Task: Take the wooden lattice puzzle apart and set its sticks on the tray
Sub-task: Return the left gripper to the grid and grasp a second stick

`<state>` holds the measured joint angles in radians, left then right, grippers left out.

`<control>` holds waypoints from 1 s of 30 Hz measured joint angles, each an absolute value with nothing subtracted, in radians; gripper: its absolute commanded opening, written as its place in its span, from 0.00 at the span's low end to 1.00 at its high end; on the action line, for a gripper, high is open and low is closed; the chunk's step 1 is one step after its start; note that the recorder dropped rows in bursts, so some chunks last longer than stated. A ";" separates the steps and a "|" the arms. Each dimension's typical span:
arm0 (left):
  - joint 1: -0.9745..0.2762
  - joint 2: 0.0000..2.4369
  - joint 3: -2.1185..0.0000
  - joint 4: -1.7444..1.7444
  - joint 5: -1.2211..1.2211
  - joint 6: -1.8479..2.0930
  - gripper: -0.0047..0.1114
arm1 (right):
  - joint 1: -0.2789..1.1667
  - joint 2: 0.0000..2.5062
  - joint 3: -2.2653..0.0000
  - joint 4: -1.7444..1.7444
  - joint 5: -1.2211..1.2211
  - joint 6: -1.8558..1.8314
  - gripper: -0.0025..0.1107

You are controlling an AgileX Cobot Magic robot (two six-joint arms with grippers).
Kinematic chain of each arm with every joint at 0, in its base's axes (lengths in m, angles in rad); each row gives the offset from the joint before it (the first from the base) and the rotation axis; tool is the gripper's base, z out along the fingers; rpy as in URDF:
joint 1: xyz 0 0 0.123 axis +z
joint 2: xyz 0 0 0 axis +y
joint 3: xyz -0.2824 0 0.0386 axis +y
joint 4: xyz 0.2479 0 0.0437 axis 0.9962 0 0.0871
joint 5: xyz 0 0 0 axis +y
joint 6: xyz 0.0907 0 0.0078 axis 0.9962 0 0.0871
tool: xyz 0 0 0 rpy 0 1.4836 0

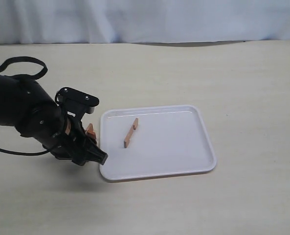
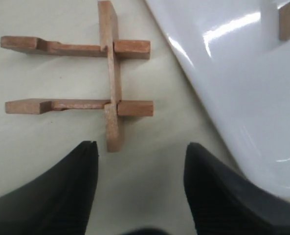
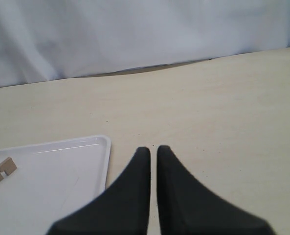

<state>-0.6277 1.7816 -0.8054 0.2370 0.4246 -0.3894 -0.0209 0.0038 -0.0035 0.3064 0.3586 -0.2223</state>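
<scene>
The wooden lattice puzzle (image 2: 114,78) lies on the table just left of the tray (image 1: 203,142). It shows three sticks: two parallel bars crossed by one. In the exterior view only a bit of the puzzle (image 1: 90,130) peeks out behind my left arm. My left gripper (image 2: 141,147) hangs open just short of the crossing stick's end, with nothing between its fingers. One loose stick (image 1: 130,132) lies inside the tray near its left side; that stick (image 3: 0,172) also shows in the right wrist view. My right gripper (image 3: 153,149) is shut and empty over bare table beside the tray's corner (image 3: 104,144).
The tray's rim (image 2: 184,54) runs close along the puzzle's side. A white curtain (image 1: 145,19) backs the table's far edge. The left arm's black cable (image 1: 17,61) loops at the far left.
</scene>
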 measured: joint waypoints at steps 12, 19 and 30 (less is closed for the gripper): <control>-0.628 1.834 -0.805 0.267 0.366 -0.408 0.48 | -0.021 0.004 -0.004 0.306 0.359 -0.222 0.06; -0.628 1.847 -0.805 0.334 0.355 -0.463 0.35 | -0.021 0.004 -0.004 0.306 0.359 -0.222 0.06; -0.628 1.847 -0.805 0.380 0.353 -0.470 0.04 | -0.021 0.004 -0.004 0.306 0.359 -0.222 0.06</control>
